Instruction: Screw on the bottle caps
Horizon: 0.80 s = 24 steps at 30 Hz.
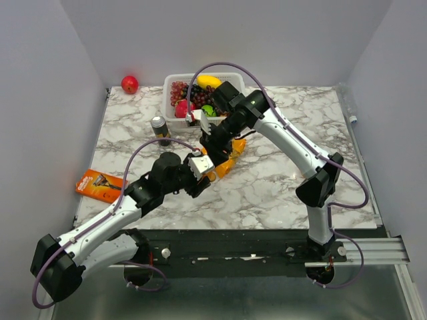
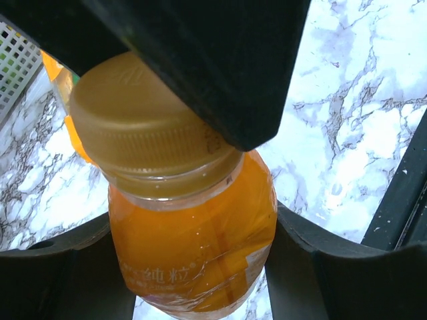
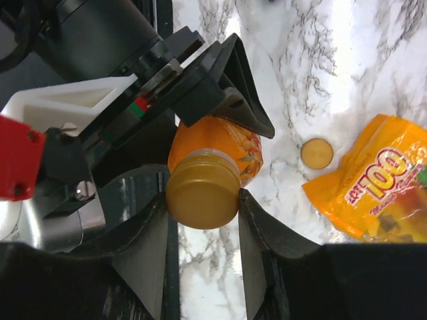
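My left gripper (image 2: 193, 273) is shut on an orange juice bottle (image 2: 193, 233), gripping its body from both sides. A golden-orange cap (image 2: 143, 127) sits on the bottle's neck. My right gripper (image 3: 202, 203) is shut on that cap (image 3: 202, 189), one finger on each side, above the bottle (image 3: 223, 143). In the top view the two grippers, left (image 1: 207, 170) and right (image 1: 215, 141), meet over the middle of the table. A second golden-orange cap (image 3: 316, 153) lies loose on the marble. The other bottles and the white cap are out of view.
An orange snack bag (image 3: 373, 187) lies beside the loose cap. A white basket (image 1: 168, 100) of fruit stands at the back. A dark can (image 1: 159, 130) stands in front of the basket's left end, a red apple (image 1: 129, 84) at the far left corner, and an orange packet (image 1: 100, 185) at the left edge.
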Motion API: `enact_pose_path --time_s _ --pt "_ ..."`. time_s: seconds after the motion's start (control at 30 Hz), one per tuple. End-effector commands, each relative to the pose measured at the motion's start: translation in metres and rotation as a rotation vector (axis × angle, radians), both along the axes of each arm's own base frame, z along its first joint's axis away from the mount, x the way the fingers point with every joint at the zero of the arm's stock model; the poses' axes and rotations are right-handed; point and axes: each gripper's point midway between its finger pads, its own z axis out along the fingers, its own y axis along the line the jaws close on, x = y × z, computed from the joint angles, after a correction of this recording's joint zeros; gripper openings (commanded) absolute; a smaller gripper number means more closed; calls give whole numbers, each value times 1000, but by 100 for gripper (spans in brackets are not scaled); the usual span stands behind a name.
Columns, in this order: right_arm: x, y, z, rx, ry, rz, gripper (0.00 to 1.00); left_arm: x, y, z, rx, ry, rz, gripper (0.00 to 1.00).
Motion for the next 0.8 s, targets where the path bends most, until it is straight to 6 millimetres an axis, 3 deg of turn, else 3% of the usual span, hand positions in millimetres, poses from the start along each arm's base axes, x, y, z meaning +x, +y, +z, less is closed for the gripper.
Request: enact_pose_path --time_s 0.0,0.03,0.07,0.13,0.27,0.37,0.4,0.47,0.5,0.53,0.6,0.63,0.67,0.77 --pt "-15 -6 -20 -152 196 -189 2 25 -11 74 -142 -257 35 0" --pt "-12 -9 -16 -155 167 -201 7 24 -11 70 -136 -250 30 0" --pt "-10 -10 -11 -143 137 -198 38 22 -9 61 -112 -241 22 0" --pt "-4 -15 0 -110 55 -161 50 13 -10 49 -90 -224 -30 0" --pt "-5 -29 49 38 -81 -99 67 -19 -12 27 -63 -178 -187 0" --pt "-12 -37 59 77 -133 -49 72 -35 -13 15 -47 -122 -259 0" --pt "-17 -43 67 95 -161 -36 72 -37 -14 17 -46 -118 -272 0" --pt "-22 -50 59 98 -200 19 72 -46 -17 13 -28 -84 -337 0" --pt "-28 -57 69 131 -252 49 72 -48 -19 21 -35 -92 -360 0" --pt "-36 -62 53 136 -272 129 72 -50 -21 23 -33 -98 -381 0" --pt "-35 -58 55 226 -391 198 73 -56 -25 29 -38 -83 -435 0" --pt "-42 -63 71 294 -501 248 73 -58 -27 30 -38 -80 -451 0" --pt "-38 -58 60 318 -551 271 73 -62 -28 27 -32 -62 -485 0" --pt "-36 -50 63 369 -689 330 74 -64 -31 27 -15 -36 -522 0"
